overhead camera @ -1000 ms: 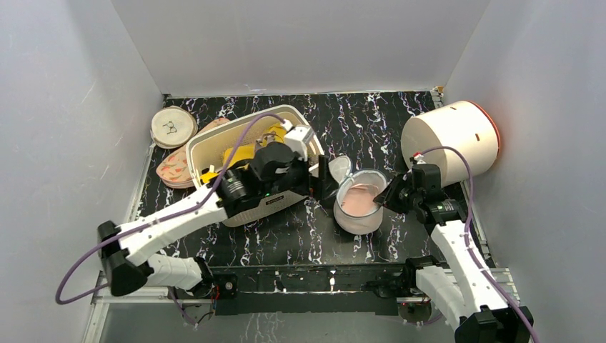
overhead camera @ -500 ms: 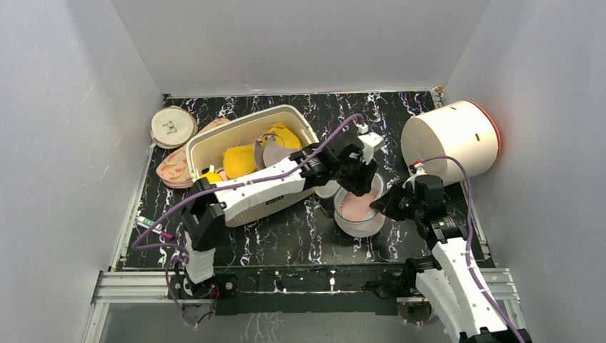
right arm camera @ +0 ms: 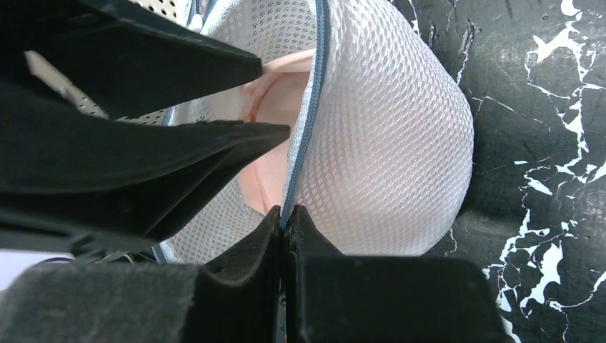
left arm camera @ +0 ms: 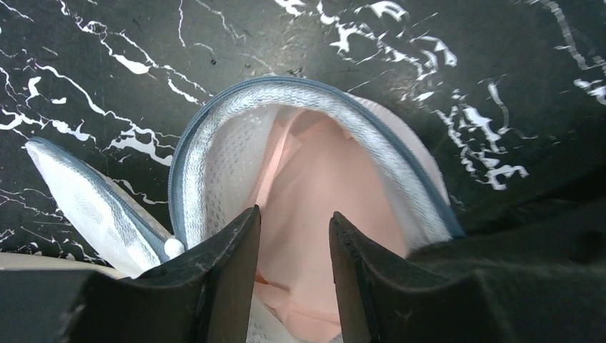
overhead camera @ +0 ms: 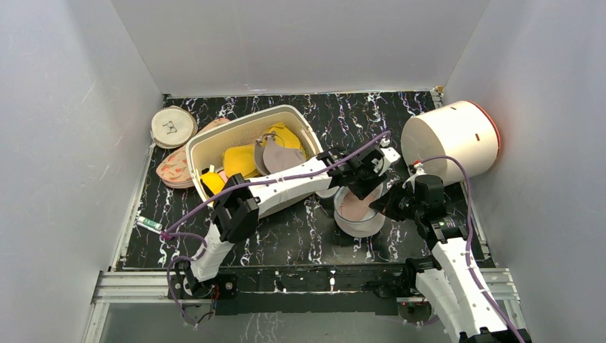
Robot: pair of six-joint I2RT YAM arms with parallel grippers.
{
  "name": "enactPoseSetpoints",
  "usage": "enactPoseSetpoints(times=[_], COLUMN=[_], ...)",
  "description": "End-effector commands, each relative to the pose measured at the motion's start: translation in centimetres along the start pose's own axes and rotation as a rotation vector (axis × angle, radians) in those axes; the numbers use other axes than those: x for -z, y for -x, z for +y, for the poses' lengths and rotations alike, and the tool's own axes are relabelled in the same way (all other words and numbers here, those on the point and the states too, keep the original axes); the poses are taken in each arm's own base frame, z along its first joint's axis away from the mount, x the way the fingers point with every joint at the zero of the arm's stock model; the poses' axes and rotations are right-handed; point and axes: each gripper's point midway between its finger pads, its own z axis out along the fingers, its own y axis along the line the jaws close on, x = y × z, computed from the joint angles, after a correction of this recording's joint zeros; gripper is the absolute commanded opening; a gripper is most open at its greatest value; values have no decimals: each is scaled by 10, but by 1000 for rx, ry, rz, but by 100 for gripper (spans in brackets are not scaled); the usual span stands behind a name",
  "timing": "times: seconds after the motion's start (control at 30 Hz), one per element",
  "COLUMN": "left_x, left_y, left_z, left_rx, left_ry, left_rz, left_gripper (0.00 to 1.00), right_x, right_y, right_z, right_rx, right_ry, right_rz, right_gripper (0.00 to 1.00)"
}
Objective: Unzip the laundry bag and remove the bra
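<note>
Top external: mounted high on the near side of the laundry bag (overhead camera: pixel 357 227), tilted down and forward. Far off, whole table (overhead camera: pixel 307 239) in frame, bag just right of centre.

Left wrist: directly above the bag, aimed down into its open mouth, very close.

Right wrist: hard against the bag's outer mesh wall, sighting along the zip rim.

Shared across all three: that rim and open mouth.
</note>
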Motion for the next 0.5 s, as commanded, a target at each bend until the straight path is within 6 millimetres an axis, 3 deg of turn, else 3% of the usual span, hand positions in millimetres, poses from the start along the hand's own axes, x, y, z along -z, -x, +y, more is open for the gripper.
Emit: enactPoseSetpoints(times=[0.0, 0.47], left_x=[4, -12], left_y=[5, -7], left_z=[15, 25], left_rx=[-53, -92], left_ry=[71, 118], left_rz=[13, 50], left_gripper=[40, 45], right_x=[3, 2], right_y=[13, 11], right_z=[16, 17], right_rx=[42, 44], right_ry=[69, 78], right_rz=[-51, -38], right_gripper=[0, 0])
